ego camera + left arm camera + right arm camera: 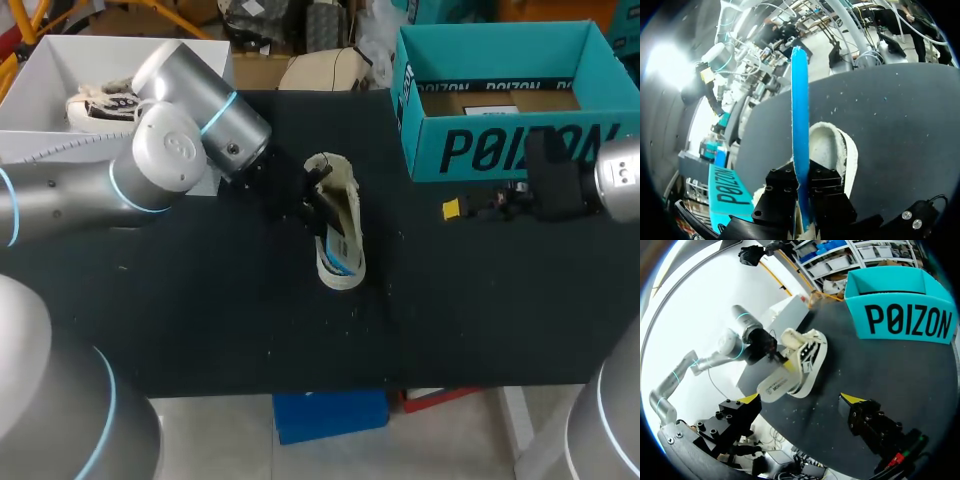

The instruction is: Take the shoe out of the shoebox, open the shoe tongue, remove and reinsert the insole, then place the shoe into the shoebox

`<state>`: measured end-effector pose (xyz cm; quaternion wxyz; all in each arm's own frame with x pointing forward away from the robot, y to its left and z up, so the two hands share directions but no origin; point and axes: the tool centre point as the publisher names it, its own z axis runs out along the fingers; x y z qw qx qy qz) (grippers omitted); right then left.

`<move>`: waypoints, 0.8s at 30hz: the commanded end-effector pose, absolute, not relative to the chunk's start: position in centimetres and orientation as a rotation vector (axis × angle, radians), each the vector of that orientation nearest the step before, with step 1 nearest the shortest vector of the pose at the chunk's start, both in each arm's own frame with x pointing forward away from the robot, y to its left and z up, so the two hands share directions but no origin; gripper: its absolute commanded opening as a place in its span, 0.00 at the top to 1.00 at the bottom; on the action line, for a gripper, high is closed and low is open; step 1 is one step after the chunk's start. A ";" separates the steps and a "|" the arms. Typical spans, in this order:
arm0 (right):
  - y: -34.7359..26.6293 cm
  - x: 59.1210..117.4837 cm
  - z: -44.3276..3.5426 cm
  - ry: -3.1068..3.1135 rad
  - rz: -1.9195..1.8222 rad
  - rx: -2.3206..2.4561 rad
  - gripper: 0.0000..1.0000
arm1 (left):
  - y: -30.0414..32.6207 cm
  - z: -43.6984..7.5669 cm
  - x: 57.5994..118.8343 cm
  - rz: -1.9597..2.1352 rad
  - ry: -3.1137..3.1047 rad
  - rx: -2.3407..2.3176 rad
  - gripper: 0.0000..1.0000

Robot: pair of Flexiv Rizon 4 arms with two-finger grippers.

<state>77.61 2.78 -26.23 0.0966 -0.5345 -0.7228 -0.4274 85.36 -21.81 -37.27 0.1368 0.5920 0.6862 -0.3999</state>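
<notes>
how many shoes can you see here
2. One shoe stands upright mid-table at the left gripper. What looks like a second shoe sits in the white box at far left, partly hidden by the left arm.

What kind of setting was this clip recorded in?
Likely a robotics lab test bench: left arm and right arm over a black table, the left pincer shut on a blue insole, a teal shoebox nearby.

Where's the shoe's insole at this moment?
In the head view, the insole sticks out of the shoe standing mid-table, left of the teal shoebox. The left gripper clamps it edge-on between its fingers.
</notes>
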 end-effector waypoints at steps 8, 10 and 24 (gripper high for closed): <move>2.9 77.6 -26.2 -2.141 -1.264 -1.586 0.00 | -21.9 -36.7 83.8 -1.237 1.935 1.710 0.35; 2.9 77.6 -26.2 -2.141 -1.264 -1.586 0.00 | -21.7 -36.2 83.1 -1.246 1.925 1.712 0.44; 2.9 77.6 -26.2 -2.141 -1.264 -1.586 0.00 | -20.7 -33.8 79.6 -1.224 1.882 1.796 0.56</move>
